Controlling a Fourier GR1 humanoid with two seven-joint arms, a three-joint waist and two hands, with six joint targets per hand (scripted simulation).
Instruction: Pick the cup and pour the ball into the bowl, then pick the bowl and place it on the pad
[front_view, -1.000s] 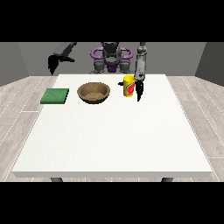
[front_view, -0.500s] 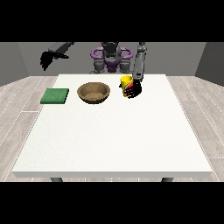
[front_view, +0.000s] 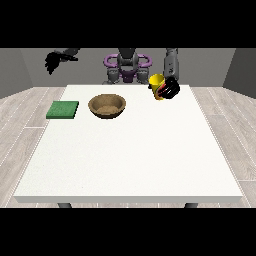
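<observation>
A yellow cup (front_view: 157, 84) with a red mark hangs tilted above the table's far right part, its mouth turned toward the view's left. The hand at the view's right (front_view: 170, 89) is curled round it. The ball does not show. A brown wooden bowl (front_view: 107, 106) stands on the table left of the cup, apart from it. A green pad (front_view: 63, 110) lies flat at the far left of the table. The hand at the view's left (front_view: 53, 60) is raised high, beyond the table's left edge, holding nothing.
The white table (front_view: 130, 150) stretches toward the camera. The robot's torso (front_view: 127, 66) stands behind its far edge, between the two arms.
The hand at the view's right closed on the cup, lifted it off the table and tilted it toward the bowl. The other hand rose and swung outward to the left.
</observation>
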